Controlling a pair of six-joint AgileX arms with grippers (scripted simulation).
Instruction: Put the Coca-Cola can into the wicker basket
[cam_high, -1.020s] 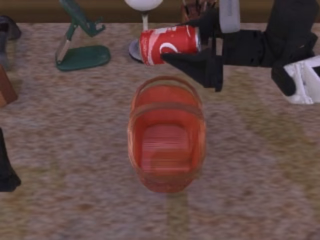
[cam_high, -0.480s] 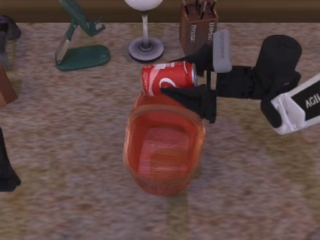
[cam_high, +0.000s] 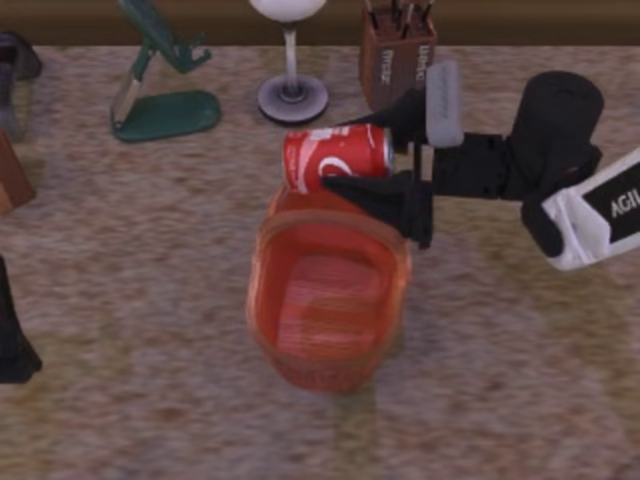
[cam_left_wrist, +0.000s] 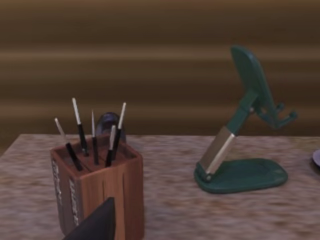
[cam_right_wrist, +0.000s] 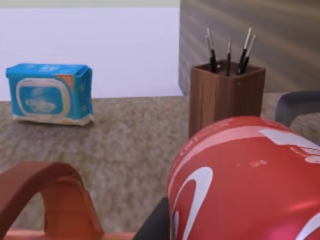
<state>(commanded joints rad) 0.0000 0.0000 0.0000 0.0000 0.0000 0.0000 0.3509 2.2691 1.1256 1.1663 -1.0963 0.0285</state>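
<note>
The red Coca-Cola can (cam_high: 318, 162) lies sideways in the air, silver top toward the right arm. My right gripper (cam_high: 348, 155) is shut on it, one dark finger (cam_high: 380, 195) on the near side of the can. It hangs just over the far rim of the orange-red wicker basket (cam_high: 265, 300), which stands mid-table. The right wrist view shows the can (cam_right_wrist: 250, 180) close up, with the basket's arched handle (cam_right_wrist: 45, 192) beside it. My left arm (cam_high: 10, 340) is parked at the table's left edge.
Along the far edge stand a green phone stand (cam_high: 165, 100), a wine glass (cam_high: 292, 95) and a brown box with dark utensils (cam_high: 398, 55), close behind the right gripper. A blue wipes pack (cam_right_wrist: 50, 92) lies farther off. A brown object (cam_high: 10, 175) sits at the left edge.
Over the last second my right gripper carried the can down and nearer, from above the wine glass to the basket's far rim. In the last half second it barely moved.
</note>
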